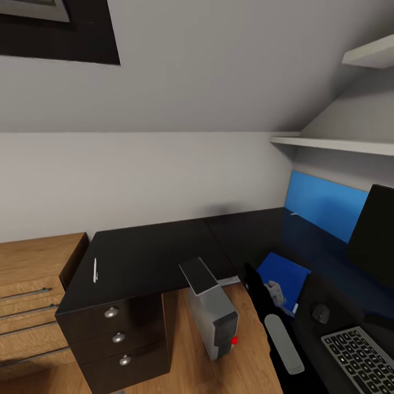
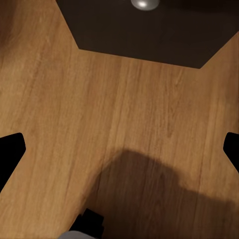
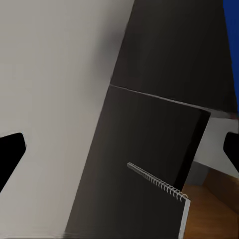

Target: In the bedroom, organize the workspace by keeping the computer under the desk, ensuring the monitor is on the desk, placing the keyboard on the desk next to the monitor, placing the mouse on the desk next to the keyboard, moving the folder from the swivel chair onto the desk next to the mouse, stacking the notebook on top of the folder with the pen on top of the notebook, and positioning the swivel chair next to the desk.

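Head view: the L-shaped black bench fills the corner under the sloped ceiling. The white pen lies near its left edge, above the three-drawer unit. The grey computer stands on the wood floor in the opening beneath the bench, tilted, with a dark spiral-bound notebook propped on its top. On the bench's right wing the blue folder lies flat, with the mouse just beside it and the keyboard nearer the camera; the monitor stands behind them against the blue back panel. The right arm reaches out beside the folder.

Left wrist view: the left hand points at the plank floor, its fingertips wide apart and nothing between them; a drawer knob shows at the far edge.

Right wrist view: the right hand is spread wide and empty, aimed at the notebook and the bench corner behind it.

Judgement: the folder looks already placed, so fetching the notebook is the step in hand. The next move calls for lowering the right hand over the notebook's raised edge and pinching it without toppling the tower.
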Motion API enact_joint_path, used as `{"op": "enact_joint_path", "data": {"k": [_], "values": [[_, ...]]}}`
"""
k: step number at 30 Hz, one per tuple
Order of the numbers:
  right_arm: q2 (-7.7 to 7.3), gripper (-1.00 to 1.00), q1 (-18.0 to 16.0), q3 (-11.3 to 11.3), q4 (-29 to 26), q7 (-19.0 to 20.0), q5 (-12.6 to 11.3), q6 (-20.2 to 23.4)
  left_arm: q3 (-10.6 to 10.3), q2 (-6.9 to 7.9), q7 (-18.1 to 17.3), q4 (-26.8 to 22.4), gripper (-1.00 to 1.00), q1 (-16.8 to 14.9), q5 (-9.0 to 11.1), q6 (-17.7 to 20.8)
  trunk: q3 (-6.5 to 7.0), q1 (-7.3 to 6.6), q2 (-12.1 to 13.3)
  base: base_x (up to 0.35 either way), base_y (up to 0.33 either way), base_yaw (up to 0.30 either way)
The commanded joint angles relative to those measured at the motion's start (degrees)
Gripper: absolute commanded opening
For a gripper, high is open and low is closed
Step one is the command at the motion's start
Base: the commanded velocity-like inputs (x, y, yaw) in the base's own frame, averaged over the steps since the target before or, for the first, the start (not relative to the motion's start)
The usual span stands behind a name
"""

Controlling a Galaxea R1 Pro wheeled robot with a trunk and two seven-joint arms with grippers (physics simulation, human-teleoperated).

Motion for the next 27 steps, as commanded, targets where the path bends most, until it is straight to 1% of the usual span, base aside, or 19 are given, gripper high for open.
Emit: {"op": "enact_joint_path", "data": {"k": [1, 2, 3, 4, 5, 11, 17, 21, 22, 23, 24, 27], "values": [[0.03, 1.00, -0.03, 0.52, -0.06, -0.19, -0.65, -0.18, -0.30, 0.08, 0.47, -0.13, 1.00, -0.05, 0.14, 0.21, -0.25, 0.23, -0.46, 0.000, 0.000, 0.000], [0.10, 1.00, 0.02, 1.71, -0.06, -0.15, -1.36, -0.17, -0.32, 0.08, 0.46, -0.13, 1.00, -0.05, 0.13, 0.22, -0.43, 0.45, -0.86, 0.000, 0.000, 0.000], [0.12, 1.00, 0.03, 2.02, -0.06, -0.14, -1.75, -0.17, -0.32, 0.08, 0.46, -0.14, 1.00, -0.05, 0.12, 0.23, -0.61, 0.67, -1.26, 0.000, 0.000, 0.000], [0.15, 1.00, 0.05, 2.87, -0.06, -0.15, -3.25, -0.17, -0.33, 0.03, 0.45, -0.14, 1.00, -0.05, 0.12, 0.25, -0.79, 0.89, -1.66, 0.000, 0.000, 0.000], [0.14, 1.00, 0.06, 3.42, -0.06, -0.15, -4.26, -0.10, -0.33, -0.01, 0.43, -0.14, 1.00, -0.05, 0.10, 0.22, -0.97, 1.11, -2.06, 0.000, 0.000, 0.000], [0.10, 1.00, 0.16, 4.63, -0.06, -0.14, -7.54, 1.35, -0.33, -0.08, 0.39, -0.14, 1.00, -0.05, 0.08, 0.19, -2.05, 2.42, -4.47, 0.000, 0.000, 0.000], [0.18, 1.00, 0.28, 4.92, -0.06, -0.11, -8.35, 1.94, -0.33, -0.09, 0.39, -0.14, 1.00, -0.05, 0.07, 0.18, -3.12, 3.74, -6.87, 0.000, 0.000, 0.000], [0.62, 1.00, 0.35, 5.60, -0.04, -0.12, -8.54, 2.11, -0.33, -0.13, 0.39, -0.14, 1.00, -0.05, 0.07, 0.18, -3.84, 4.62, -8.48, 0.000, 0.000, 0.000], [0.67, 1.00, 0.37, 5.92, -0.03, -0.12, -8.55, 2.13, -0.33, -0.14, 0.39, -0.14, 1.00, -0.05, 0.07, 0.18, -4.02, 4.84, -8.88, 0.000, 0.000, 0.000], [0.73, 1.00, 0.39, 6.79, 0.01, -0.11, -8.58, 2.16, -0.33, -0.17, 0.39, -0.14, 1.00, -0.05, 0.07, 0.18, -4.20, 5.06, -9.28, 0.000, 0.000, 0.000], [0.79, 1.00, 0.41, 8.19, 0.06, -0.11, -8.63, 2.18, -0.33, -0.24, 0.39, -0.14, 1.00, -0.05, 0.07, 0.18, -4.38, 5.28, -9.68, 0.000, 0.000, 0.000], [0.83, 1.00, 0.42, 9.27, 0.18, -0.11, -8.66, 2.25, -0.33, -0.31, 0.39, -0.14, 1.00, -0.05, 0.07, 0.18, -4.92, 5.94, -10.88, 0.000, 0.000, 0.000]]}}
